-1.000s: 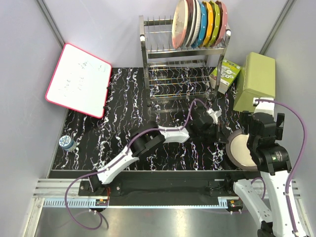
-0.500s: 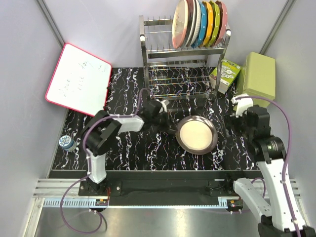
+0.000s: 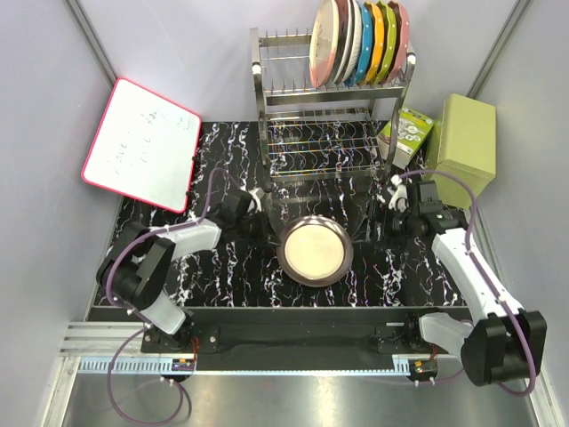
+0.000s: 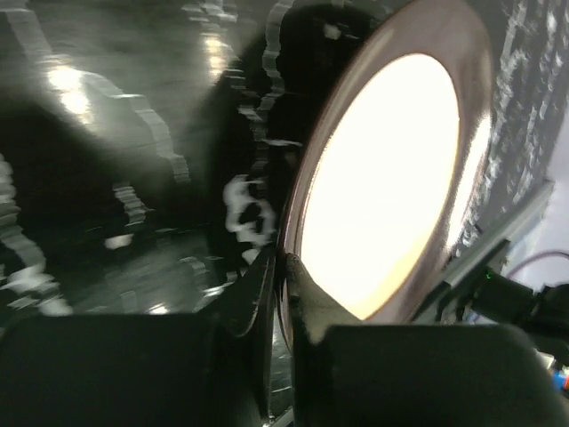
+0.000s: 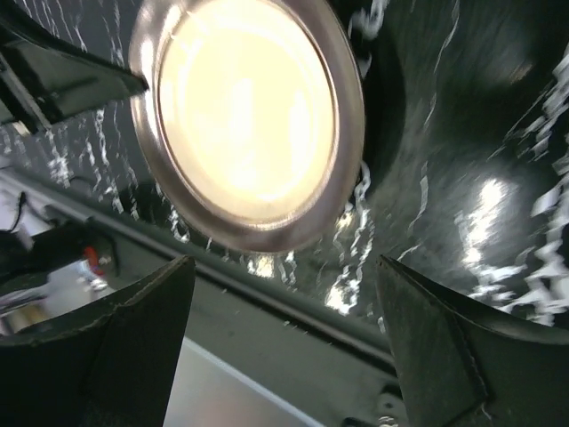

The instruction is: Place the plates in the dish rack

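Robot lab cell: grey panel walls (image 3: 49, 116), aluminium rail (image 3: 293, 367), marbled table (image 3: 222, 271).

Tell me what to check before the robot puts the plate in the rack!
1. Left gripper pinching the plate rim: ok, a finger on each side.
2. Right gripper open, holding nothing: ok.
3. Right gripper apart from the plate: ok.
4. Free slot in the rack: ok, the top-tier prongs on the left stand bare.
5. Plate lifted off the table: cannot tell.
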Robot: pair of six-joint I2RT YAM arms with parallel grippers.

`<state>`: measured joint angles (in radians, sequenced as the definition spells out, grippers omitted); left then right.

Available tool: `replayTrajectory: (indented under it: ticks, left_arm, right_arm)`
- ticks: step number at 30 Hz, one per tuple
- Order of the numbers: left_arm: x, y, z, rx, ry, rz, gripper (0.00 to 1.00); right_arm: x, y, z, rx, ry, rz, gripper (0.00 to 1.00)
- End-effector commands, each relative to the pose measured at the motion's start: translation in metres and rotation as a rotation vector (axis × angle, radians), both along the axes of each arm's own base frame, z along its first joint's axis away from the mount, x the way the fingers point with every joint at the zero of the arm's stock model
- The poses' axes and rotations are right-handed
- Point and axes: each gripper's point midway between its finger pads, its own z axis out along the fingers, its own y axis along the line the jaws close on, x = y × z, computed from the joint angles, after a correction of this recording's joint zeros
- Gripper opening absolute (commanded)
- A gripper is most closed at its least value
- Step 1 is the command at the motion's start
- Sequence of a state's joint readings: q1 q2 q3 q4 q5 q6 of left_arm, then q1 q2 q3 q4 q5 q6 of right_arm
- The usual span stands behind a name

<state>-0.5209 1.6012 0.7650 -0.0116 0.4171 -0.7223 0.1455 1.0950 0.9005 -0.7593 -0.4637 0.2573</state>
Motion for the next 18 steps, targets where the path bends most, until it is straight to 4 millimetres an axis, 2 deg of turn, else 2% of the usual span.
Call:
replayTrajectory:
  ticks: [1,2,3,5,6,7,9,11,12,14,15,18]
  left_arm:
    - [0.018,0.018,0.014,0.017,-0.100,0.046,0.31]
    - [0.020,0.020,0.014,0.022,-0.109,0.049,0.42]
    - [0.021,0.021,0.015,0.023,-0.114,0.048,0.52]
    - [0.022,0.023,0.014,0.031,-0.122,0.047,0.66]
    - [0.022,0.023,0.014,0.031,-0.124,0.044,0.85]
    - [0.023,0.023,0.014,0.030,-0.121,0.050,0.90]
    - [0.016,0.025,0.010,0.037,-0.083,0.054,0.95]
    - [0.010,0.026,0.005,0.025,-0.046,0.070,0.95]
    - [0.009,0.026,0.005,0.018,-0.042,0.076,0.95]
    - [0.003,0.028,-0.001,0.013,-0.013,0.092,0.94]
    - [0.005,0.027,0.002,0.001,-0.027,0.094,0.94]
    - [0.004,0.024,0.005,-0.023,-0.033,0.073,0.88]
  right_arm:
    - [-0.008,0.021,-0.020,0.169,0.141,-0.045,0.88]
    - [-0.012,0.022,-0.032,0.173,0.171,-0.060,0.87]
    - [-0.005,0.023,-0.035,0.188,0.168,-0.079,0.87]
    - [0.001,0.022,-0.044,0.180,0.178,-0.114,0.87]
    - [0.009,0.023,-0.048,0.192,0.177,-0.131,0.86]
    - [0.014,0.025,-0.049,0.207,0.176,-0.138,0.84]
    - [0.025,0.030,-0.060,0.236,0.186,-0.159,0.78]
    - [0.036,0.034,-0.066,0.269,0.179,-0.175,0.75]
    - [0.038,0.035,-0.077,0.272,0.209,-0.183,0.74]
    - [0.045,0.037,-0.083,0.276,0.210,-0.181,0.72]
    - [0.043,0.036,-0.093,0.267,0.245,-0.185,0.71]
    - [0.043,0.035,-0.105,0.247,0.278,-0.185,0.71]
